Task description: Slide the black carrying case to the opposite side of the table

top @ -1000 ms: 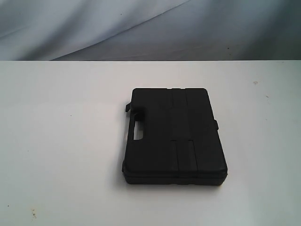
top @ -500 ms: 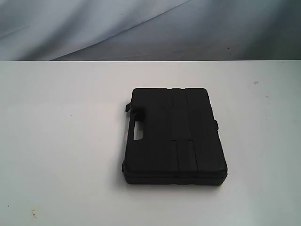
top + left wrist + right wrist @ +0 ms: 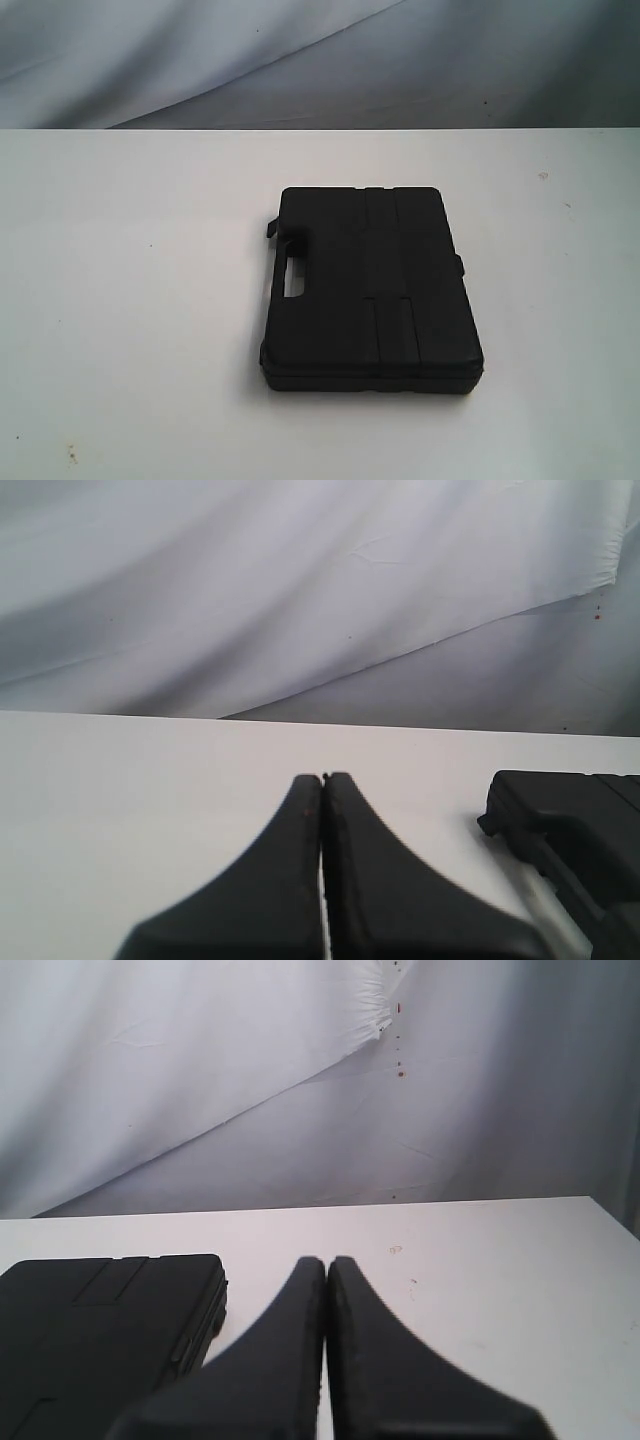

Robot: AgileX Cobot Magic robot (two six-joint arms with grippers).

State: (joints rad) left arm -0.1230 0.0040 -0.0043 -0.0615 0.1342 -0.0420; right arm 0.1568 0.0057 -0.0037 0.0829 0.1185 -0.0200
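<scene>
While the left gripper (image 3: 323,778) and right gripper (image 3: 326,1260) sit closed on nothing, the black carrying case (image 3: 370,285) lies flat near the middle of the table (image 3: 130,300).
Matte ribbed lid, handle cutout toward the left edge; white speckled tabletop, wrinkled grey cloth (image 3: 300,60) beyond. Only the wrist views show the grippers, both clear of the case.

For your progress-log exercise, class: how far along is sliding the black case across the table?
Done: nothing; the black rectangular plastic carrying case lies flat near the middle of the plain white table. In hand: the left gripper and right gripper are shut, empty, flanking it without touching. Left: the whole slide.
</scene>
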